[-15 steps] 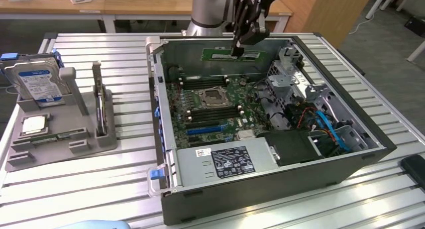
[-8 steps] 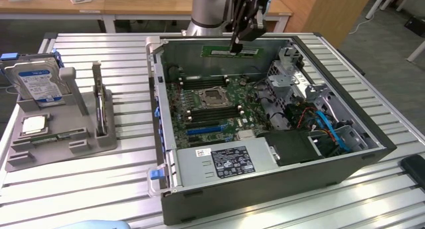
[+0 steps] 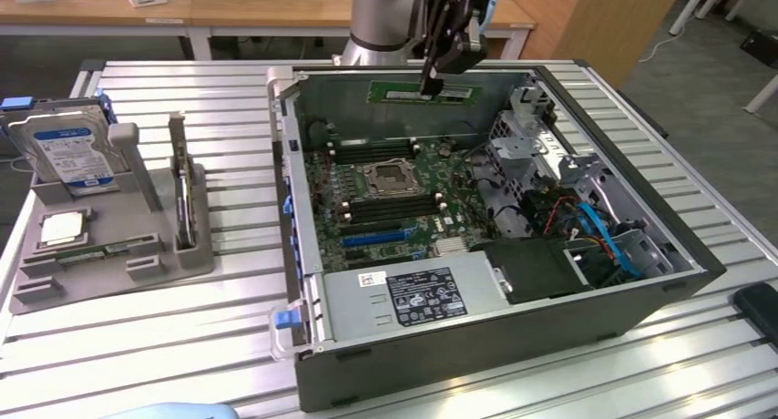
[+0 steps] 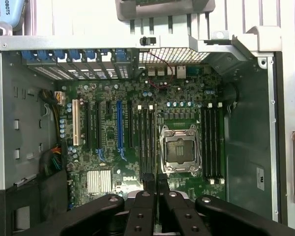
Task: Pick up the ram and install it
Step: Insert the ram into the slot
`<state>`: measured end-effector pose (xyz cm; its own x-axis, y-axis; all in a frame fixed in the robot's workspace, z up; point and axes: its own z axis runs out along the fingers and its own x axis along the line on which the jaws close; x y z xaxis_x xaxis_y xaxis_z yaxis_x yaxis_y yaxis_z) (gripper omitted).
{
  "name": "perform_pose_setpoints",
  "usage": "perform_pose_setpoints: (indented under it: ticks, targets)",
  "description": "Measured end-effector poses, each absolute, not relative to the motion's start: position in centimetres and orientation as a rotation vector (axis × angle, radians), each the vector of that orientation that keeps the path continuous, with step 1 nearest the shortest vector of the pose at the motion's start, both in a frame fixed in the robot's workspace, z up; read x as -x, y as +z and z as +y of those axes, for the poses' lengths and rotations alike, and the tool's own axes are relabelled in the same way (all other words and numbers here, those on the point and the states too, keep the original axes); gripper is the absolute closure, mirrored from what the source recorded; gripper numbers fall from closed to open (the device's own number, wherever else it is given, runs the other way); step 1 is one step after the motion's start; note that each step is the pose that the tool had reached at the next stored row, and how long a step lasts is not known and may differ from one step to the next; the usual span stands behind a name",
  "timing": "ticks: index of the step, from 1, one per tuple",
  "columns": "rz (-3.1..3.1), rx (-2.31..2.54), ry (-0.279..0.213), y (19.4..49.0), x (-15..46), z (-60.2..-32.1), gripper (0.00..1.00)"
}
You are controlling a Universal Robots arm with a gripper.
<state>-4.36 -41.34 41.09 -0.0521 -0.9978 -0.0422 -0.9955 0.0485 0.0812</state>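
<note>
One long, thin green circuit-board stick, the ram [image 3: 395,91], is pinched tight between the two fingers of my black gripper [image 3: 429,88]. I grip it near its middle. It lies level and hangs in the air over the far part of the big open black computer case [image 3: 486,346]. It is up above the green motherboard [image 3: 364,223] and does not touch it.

Down below the ram sits the silver square socket [image 3: 392,175]. Rows of long black slots [image 3: 364,150] lie on both sides of it. In the wrist view, my gripper [image 4: 155,181] hangs over the end of one row of slots [image 4: 147,137], just beside the socket [image 4: 179,150].

Many things crowd the case. On the exterior view's right, a grey metal drive cage [image 3: 535,132] stands close to the slots, with blue cables [image 3: 614,250] nearer the front. A silver power box [image 3: 414,296] with a black and white label fills the front corner.

On the exterior view's left, well apart from the case, a grey plastic holder [image 3: 116,219] rests on the silver ribbed table [image 3: 182,346]. In it, a blue-labelled silver hard drive [image 3: 73,150] stands up and a silver square processor chip [image 3: 61,228] lies flat
</note>
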Motion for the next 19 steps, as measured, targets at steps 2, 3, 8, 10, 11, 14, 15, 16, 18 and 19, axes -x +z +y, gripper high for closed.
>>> perform_pose_setpoints:
  ticks: [2, 3, 8, 10, 11, 14, 15, 16, 18, 19]
  targets:
    - [-2.256, -2.145, -0.137, 41.09, 4.36, -41.34, 0.87]
    - [-2.256, -2.145, -0.137, 41.09, 4.36, -41.34, 0.87]
    - [-2.256, -2.145, -0.137, 41.09, 4.36, -41.33, 0.87]
    - [-2.256, -2.145, -0.134, 41.09, 4.36, -41.28, 0.87]
    - [-2.258, -2.146, -0.124, 41.08, 4.38, -41.15, 0.87]
    - [-2.262, -2.152, -0.082, 40.99, 4.46, -40.92, 0.87]
    - [-2.264, -2.154, -0.065, 40.97, 4.47, -40.85, 0.87]
    - [-2.265, -2.157, -0.048, 40.95, 4.50, -40.80, 0.87]
    - [-2.269, -2.163, -0.017, 40.90, 4.59, -40.74, 0.87]
    - [-2.272, -2.166, -0.006, 40.85, 4.65, -40.72, 0.87]
